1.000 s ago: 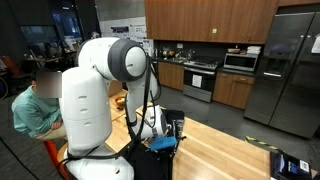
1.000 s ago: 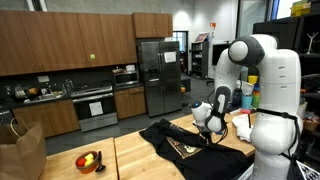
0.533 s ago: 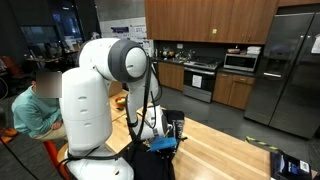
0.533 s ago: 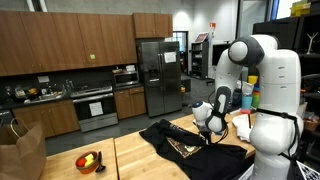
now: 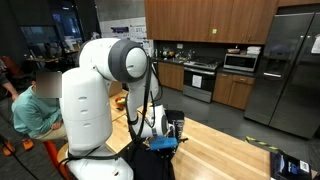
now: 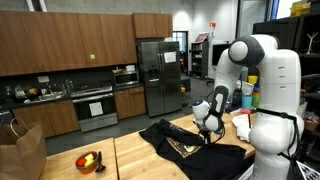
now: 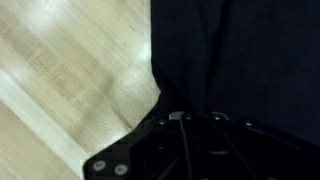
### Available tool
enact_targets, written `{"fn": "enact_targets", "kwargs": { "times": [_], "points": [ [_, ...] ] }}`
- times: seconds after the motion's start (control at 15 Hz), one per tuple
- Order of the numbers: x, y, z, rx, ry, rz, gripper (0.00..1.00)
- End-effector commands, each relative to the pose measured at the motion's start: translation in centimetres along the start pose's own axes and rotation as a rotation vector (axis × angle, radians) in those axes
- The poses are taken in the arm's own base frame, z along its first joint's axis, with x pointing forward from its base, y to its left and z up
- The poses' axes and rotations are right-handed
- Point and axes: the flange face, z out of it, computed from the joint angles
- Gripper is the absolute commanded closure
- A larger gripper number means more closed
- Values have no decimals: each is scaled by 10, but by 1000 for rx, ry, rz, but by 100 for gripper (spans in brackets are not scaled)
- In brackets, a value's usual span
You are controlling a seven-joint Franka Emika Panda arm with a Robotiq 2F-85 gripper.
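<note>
- Wrist view: the gripper [image 7: 185, 118] has its jaws pinched together on a fold of the black garment [image 7: 250, 60]. The creases run up and away from the fingertips, and the bare wooden table [image 7: 70, 70] lies beside them.
- Exterior view: the gripper [image 5: 165, 140] points down, with the black garment [image 5: 150, 162] bunched directly beneath it.
- Exterior view: the black garment [image 6: 180, 146] spreads out from under the gripper [image 6: 208, 133] across the wooden table [image 6: 130, 160]. A fruit bowl [image 6: 90, 160] sits well apart from the gripper.

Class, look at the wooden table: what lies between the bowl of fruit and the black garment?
Mostly bare wooden tabletop, as an exterior view shows. The bowl of fruit sits well apart from the black garment.
</note>
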Motion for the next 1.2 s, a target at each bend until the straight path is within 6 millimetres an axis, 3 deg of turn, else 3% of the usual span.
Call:
{"fn": "enact_targets", "kwargs": {
  "times": [0.0, 0.13, 0.2, 0.27, 0.33, 0.4, 0.6, 0.87, 0.93, 1.13],
  "points": [
    [4, -6, -14, 20, 13, -36, 98],
    [9, -12, -23, 25, 13, -69, 98],
    [10, -17, -29, 18, 11, -93, 88],
    [12, -22, -34, 14, 10, -114, 67],
    [15, -25, -40, 9, 7, -133, 63],
    [17, -29, -46, 4, 9, -152, 91],
    [21, -41, -62, 2, 4, -195, 99],
    [22, -50, -79, 6, -11, -232, 100],
    [20, -50, -83, 11, -23, -240, 74],
    [14, -48, -90, 15, -45, -246, 64]
  ]
}}
